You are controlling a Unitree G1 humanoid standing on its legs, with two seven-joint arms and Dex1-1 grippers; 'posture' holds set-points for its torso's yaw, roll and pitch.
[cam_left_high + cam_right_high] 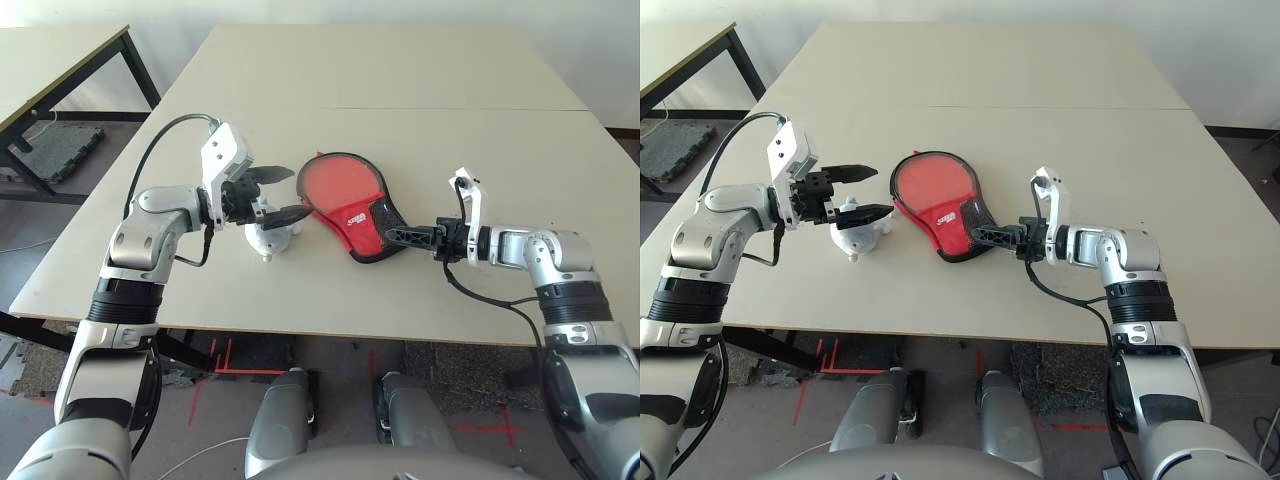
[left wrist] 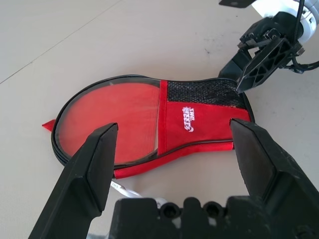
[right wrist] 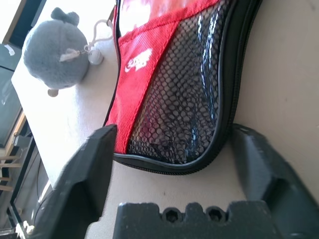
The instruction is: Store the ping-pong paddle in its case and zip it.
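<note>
Where the robot faces 12 o'clock, the case (image 1: 364, 233) lies flat on the counter (image 1: 440, 130), window side up. Left gripper (image 1: 302, 192) at the case's 9 o'clock, fingers wide, nothing gripped; right gripper (image 3: 176, 127) at its 4 o'clock, fingers wide astride the rounded pocket end, one at or just beside the black rim. Judged step: steady that end, then work the zip. Best to pinch rim and cloth low with the right, pull only lightly, and draw the slider along the curve with the left; soft fabric may buckle or snag. Red round face (image 1: 340, 182) shows through the window, so the ping-pong paddle is probably inside; zip closure cannot be told. Mesh pocket (image 3: 172, 94) looks flat. Plush toy (image 3: 57, 52) sits at the case's 8 o'clock.
</note>
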